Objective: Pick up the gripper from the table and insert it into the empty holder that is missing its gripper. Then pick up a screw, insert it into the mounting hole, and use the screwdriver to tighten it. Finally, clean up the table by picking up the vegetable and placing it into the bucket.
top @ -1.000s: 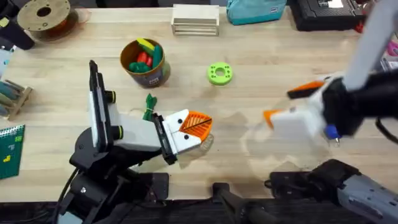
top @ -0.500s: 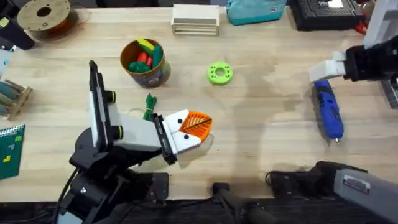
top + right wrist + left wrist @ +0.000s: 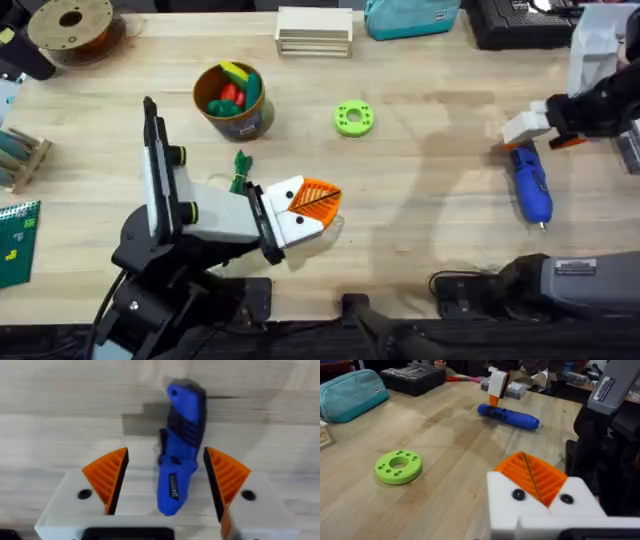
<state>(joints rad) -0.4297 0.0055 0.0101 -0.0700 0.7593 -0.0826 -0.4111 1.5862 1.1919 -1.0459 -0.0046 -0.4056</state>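
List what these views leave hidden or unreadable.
- Screwdriver: right wrist view loses its bit end behind the right gripper.
- Bucket: overhead can't identify the green pieces inside.
- Left gripper: the left wrist view sees one ribbed face; open or shut unclear.

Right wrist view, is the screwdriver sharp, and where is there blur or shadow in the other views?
Right wrist view: the blue screwdriver looks smeared at its far end, and a dark shadow lies beside it on the table. Overhead view: the right hand is soft-edged, with faint shadows on the wood nearby. Left wrist view: the green disc is fairly crisp, and the background clutter is out of focus.
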